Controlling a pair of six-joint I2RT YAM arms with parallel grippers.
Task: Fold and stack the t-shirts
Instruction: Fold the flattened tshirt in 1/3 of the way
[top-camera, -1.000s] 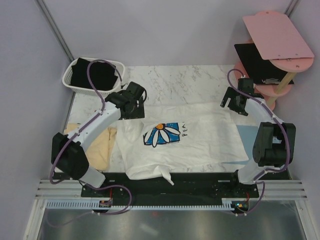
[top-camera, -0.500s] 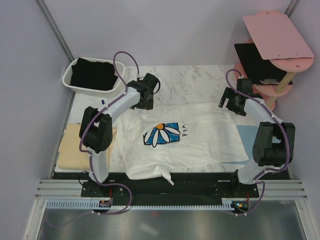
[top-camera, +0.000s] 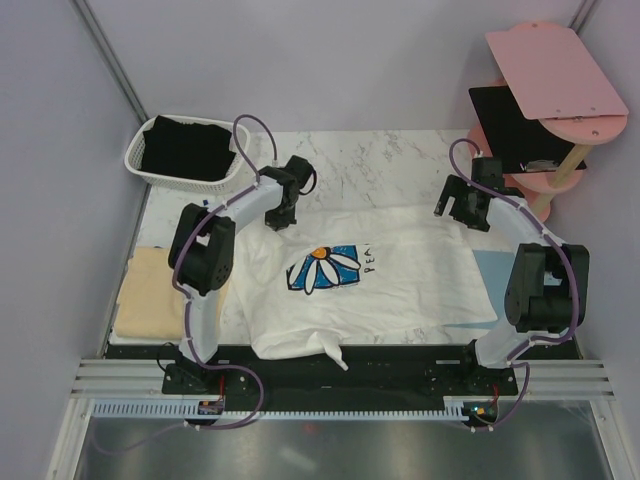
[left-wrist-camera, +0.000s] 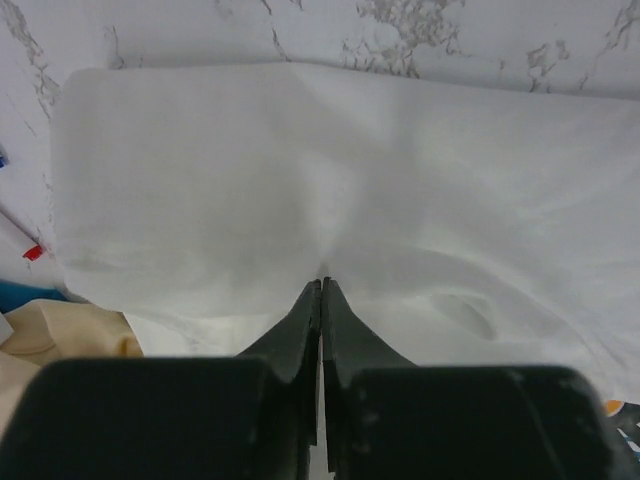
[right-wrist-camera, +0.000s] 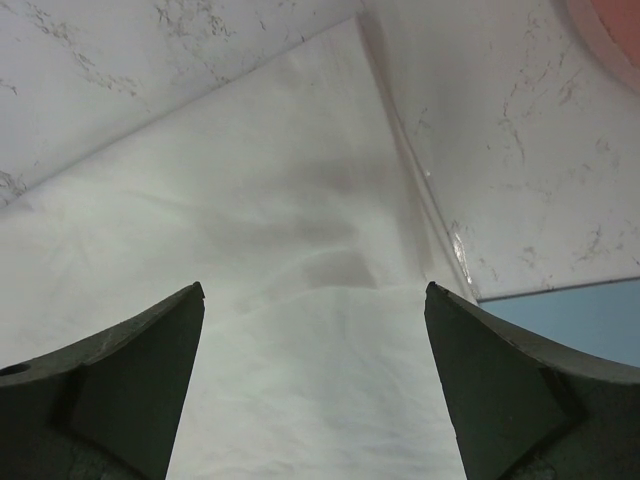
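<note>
**Fig. — L gripper pinched shut on far-left edge of white tee; R gripper wide open over far-right corner**

White t-shirt (top-camera: 400, 280) lies spread, print up (daisy on blue square, left of centre), across the middle of the marble table (top-camera: 380, 160). Its near edge is rumpled, w/ one flap pointing toward the arm bases.

L gripper (top-camera: 279, 218) sits at the shirt's far-left corner. In the wrist view its fingers (left-wrist-camera: 345, 340) are pressed together w/ no visible gap, and the cloth puckers up into the tips (left-wrist-camera: 321, 285), w/ creases fanning out from that spot, so a small fold of the white t-shirt is nipped between them.

R gripper (top-camera: 460, 212) is at the far-right corner. In the wrist view both fingers (right-wrist-camera: 130, 370) are spread far apart, w/ nothing between them. The shirt corner lies flat below the gap (right-wrist-camera: 314, 290). Whether the tips touch the cloth can't be told.

Surroundings:
- Pale yellow t-shirt (top-camera: 155, 295): folded flat at the near-left of the table, just beside the white one. A bit of it shows at the lower left of the L wrist view (left-wrist-camera: 40, 335).
- Black t-shirt (top-camera: 185, 150): bundled inside the white basket (top-camera: 135, 155) at the far-left corner.
- Light-blue mat (top-camera: 492, 268): to the right, partly under the white shirt's right edge. It is also seen near-right in the R wrist view (right-wrist-camera: 570, 310).
- Pink stand (top-camera: 555, 70): far right, on the table corner, w/ a black clipboard (top-camera: 510, 125) on its lower tier, just right of the R gripper.
</note>
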